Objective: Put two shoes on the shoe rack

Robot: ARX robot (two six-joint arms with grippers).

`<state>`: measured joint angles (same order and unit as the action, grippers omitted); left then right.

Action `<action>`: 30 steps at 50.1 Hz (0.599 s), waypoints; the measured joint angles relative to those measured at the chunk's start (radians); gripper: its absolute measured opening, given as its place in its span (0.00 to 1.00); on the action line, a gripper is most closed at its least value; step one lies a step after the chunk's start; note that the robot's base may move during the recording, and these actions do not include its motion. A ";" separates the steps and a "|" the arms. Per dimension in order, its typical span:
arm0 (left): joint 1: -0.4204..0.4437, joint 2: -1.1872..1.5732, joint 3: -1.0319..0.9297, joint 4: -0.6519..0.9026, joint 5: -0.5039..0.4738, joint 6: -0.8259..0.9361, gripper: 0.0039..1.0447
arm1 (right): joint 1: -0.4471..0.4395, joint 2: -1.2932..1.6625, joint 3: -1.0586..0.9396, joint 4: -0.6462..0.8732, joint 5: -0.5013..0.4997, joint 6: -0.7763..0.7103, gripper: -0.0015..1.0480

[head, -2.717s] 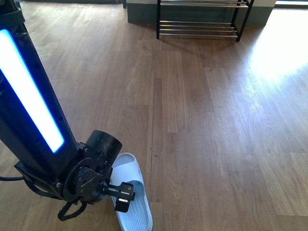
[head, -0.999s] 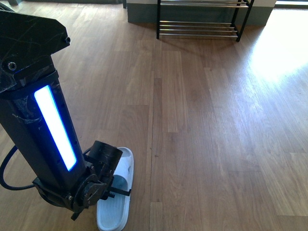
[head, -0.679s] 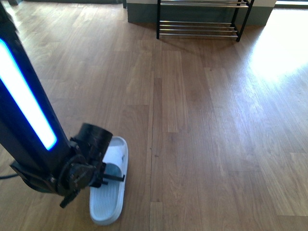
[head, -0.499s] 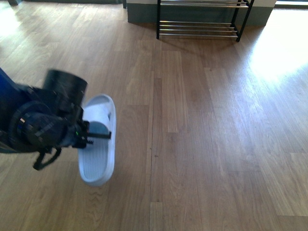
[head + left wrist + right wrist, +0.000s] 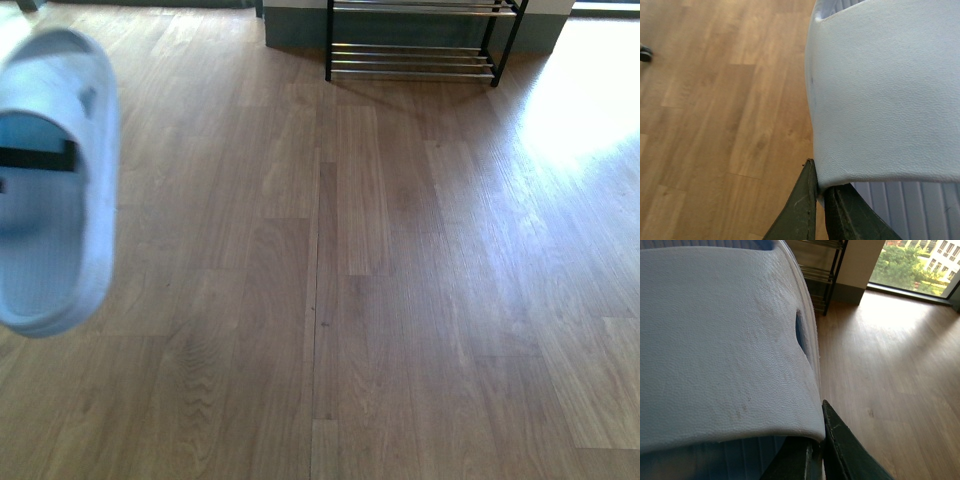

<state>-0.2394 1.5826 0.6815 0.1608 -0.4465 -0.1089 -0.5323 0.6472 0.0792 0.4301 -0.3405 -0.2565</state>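
Observation:
The two shoes are in view. A light blue slide (image 5: 50, 190) hangs large and blurred at the far left of the front view, lifted off the floor. My left gripper (image 5: 819, 181) is shut on the edge of that light blue slide's strap (image 5: 885, 90). My right gripper (image 5: 818, 441) is shut on the strap edge of a second light blue slide (image 5: 715, 340), which fills most of the right wrist view. The shoe rack (image 5: 415, 45), with black side frames and chrome rods, stands at the far end of the floor. It also shows behind the slide as the shoe rack (image 5: 827, 272).
Wooden plank floor (image 5: 400, 280) stretches from me to the rack. A grey wall base (image 5: 295, 25) runs behind the rack. Sunlight falls on the floor at the right, from a window (image 5: 912, 265). A small dark object (image 5: 644, 52) sits on the floor.
The left arm has lifted the slide off the floor, up and to the left, close to the front camera. The arm itself has left the front view.

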 joint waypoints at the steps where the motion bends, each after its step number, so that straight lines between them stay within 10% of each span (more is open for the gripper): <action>1: -0.003 -0.045 -0.019 -0.012 -0.018 -0.001 0.02 | 0.000 0.000 0.000 0.000 0.000 0.000 0.02; 30: -0.452 -1.095 -0.518 -0.104 -0.663 0.010 0.02 | 0.000 0.000 0.000 0.000 0.000 0.000 0.02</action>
<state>-0.6910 0.4873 0.1631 0.0566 -1.1095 -0.0990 -0.5323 0.6472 0.0792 0.4301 -0.3405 -0.2565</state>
